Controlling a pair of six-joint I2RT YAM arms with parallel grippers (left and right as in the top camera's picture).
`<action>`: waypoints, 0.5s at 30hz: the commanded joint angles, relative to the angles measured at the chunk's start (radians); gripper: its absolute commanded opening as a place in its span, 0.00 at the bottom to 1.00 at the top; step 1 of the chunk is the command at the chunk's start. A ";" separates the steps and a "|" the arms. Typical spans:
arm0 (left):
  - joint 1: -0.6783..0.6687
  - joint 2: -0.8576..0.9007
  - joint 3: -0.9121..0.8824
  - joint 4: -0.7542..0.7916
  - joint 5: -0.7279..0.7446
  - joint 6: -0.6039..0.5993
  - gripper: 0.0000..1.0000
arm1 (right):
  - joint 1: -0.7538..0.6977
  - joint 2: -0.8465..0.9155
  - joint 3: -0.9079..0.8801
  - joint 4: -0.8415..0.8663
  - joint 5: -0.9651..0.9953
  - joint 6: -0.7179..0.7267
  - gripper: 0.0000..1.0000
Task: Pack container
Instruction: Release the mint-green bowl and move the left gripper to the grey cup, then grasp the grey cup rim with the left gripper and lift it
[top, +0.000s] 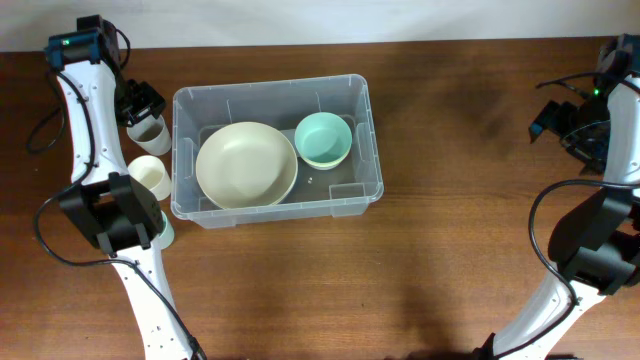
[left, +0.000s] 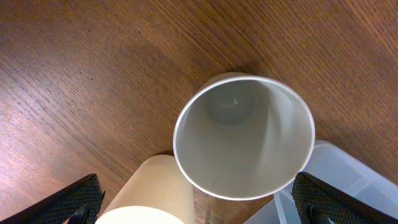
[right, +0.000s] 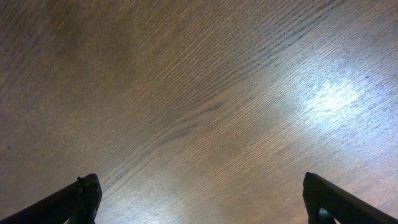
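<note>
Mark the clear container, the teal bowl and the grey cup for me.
clear container (top: 280, 211): overhead, near-side wall.
teal bowl (top: 323, 140): overhead, inside bottom.
grey cup (left: 234, 107): left wrist, inside bottom.

Seen from the container, the table lies bare from 1 to 5 o'clock, wide room to pass. At 9 o'clock a white cup and a cream cup crowd its wall, the left arm beyond them. Inside, a cream bowl and a teal bowl leave only the 4 o'clock corner free.
</note>
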 joint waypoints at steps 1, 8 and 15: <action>0.023 0.033 0.001 0.006 0.008 -0.018 0.99 | 0.000 -0.004 -0.005 0.001 0.003 0.011 0.99; 0.051 0.092 -0.007 0.008 0.011 -0.018 0.97 | 0.000 -0.004 -0.005 0.001 0.003 0.011 0.99; 0.051 0.109 -0.010 0.026 0.011 -0.018 0.23 | 0.000 -0.004 -0.005 0.001 0.003 0.011 0.99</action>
